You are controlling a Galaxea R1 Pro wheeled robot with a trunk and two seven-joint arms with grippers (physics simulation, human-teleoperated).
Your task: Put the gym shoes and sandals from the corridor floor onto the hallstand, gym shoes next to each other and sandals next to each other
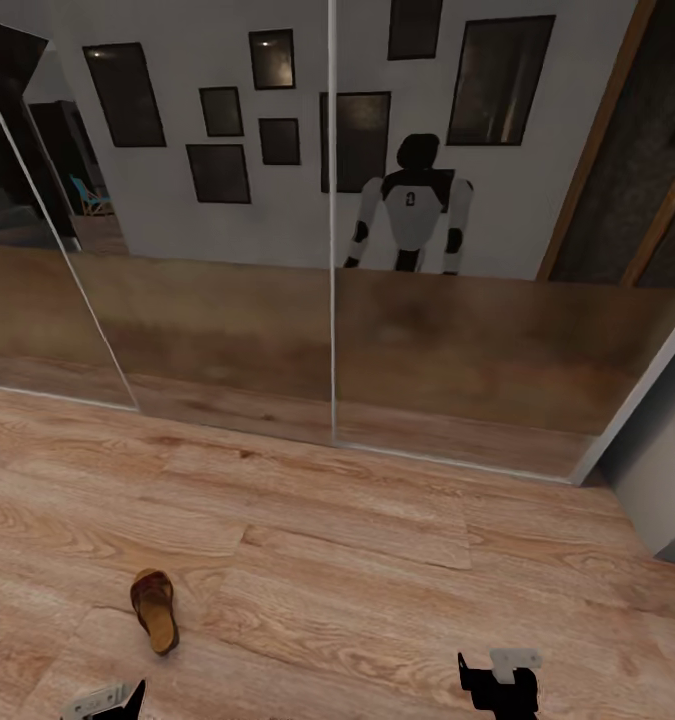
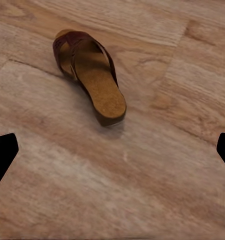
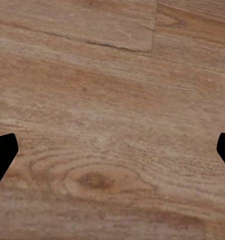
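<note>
Left gripper (image 2: 112, 150) spread wide, empty, short of the sandal (image 2: 87, 75) on the corridor floor (image 1: 377, 560) — best close in lower, straddle the strap — right gripper (image 3: 112, 150) equally spread, idle.

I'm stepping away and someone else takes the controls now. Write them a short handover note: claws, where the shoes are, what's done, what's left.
Left claw: open, empty, above bare floor just short of a sandal.
Right claw: open, empty, over bare wood floor.
One brown sandal lies flat on the corridor floor ahead of the left arm, in front of the mirrored sliding doors.
Done: nothing confirmed; no shoe is held.
Left: pick up this sandal, find the other sandal, both gym shoes and the rack, then pair them there.
</note>
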